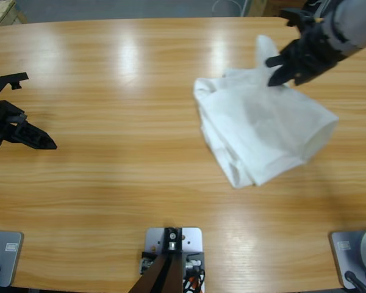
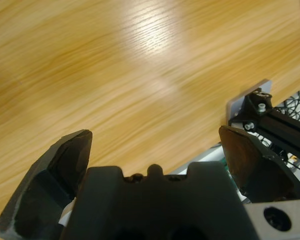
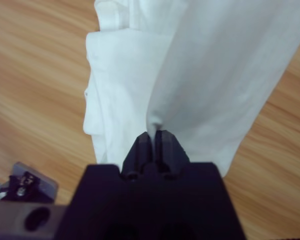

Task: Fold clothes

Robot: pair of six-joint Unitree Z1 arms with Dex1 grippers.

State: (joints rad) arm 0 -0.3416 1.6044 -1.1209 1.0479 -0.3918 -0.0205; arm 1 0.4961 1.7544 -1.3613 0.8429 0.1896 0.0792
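Pinched tight on a fold of cloth, the right arm's black two-jawed gripper (image 1: 279, 70) is seen in the right wrist view with its jaws (image 3: 156, 142) closed together and white fabric drawn up into a ridge between them. What is held is the plain white short-sleeved cotton T-shirt (image 1: 262, 131), which lies on the right half of the long wooden table (image 1: 122, 177), already gathered into a compact, partly folded bundle with doubled layers along its near-left edge. The upper part of the garment is lifted off the wood where it is gripped, while the lower part rests flat on the table. Which part of the shirt is caught, a sleeve or a hem corner, cannot be made out with confidence. Well apart, at the table's left edge, the left arm's black gripper (image 1: 33, 139) is held over bare wood with its jaws (image 2: 155, 165) spread wide and nothing between them. A fold is judged to be under way, with a raised flap about to be carried across the bundle. For the next move, the flap would need to be drawn over and laid down evenly, edge to edge, before release, and the lower layers should not be dragged out of place.
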